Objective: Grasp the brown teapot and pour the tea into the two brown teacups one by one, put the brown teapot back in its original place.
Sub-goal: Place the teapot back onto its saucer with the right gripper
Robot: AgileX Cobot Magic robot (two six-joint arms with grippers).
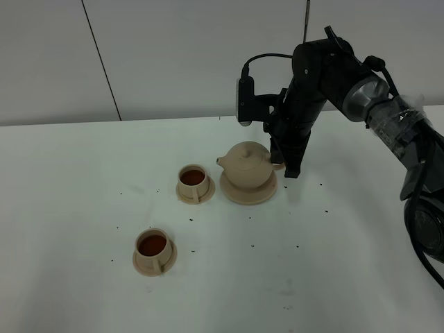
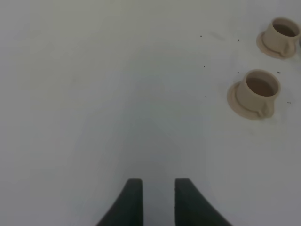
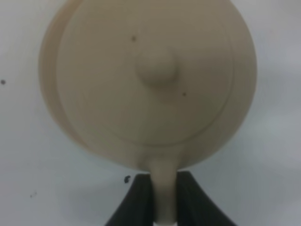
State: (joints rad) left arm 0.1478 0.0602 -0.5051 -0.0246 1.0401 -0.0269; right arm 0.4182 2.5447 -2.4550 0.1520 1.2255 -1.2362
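Teapot, round and matte beige with a knobbed lid, sits upright on its wide flat saucer on the white table, its thin loop handle pinched between the dark fingers of the right gripper. Two small cylindrical cups (both holding dark reddish tea) rest on little round saucers: one just beside the spout, the other nearer the front. The left gripper hangs open over bare tabletop, empty.
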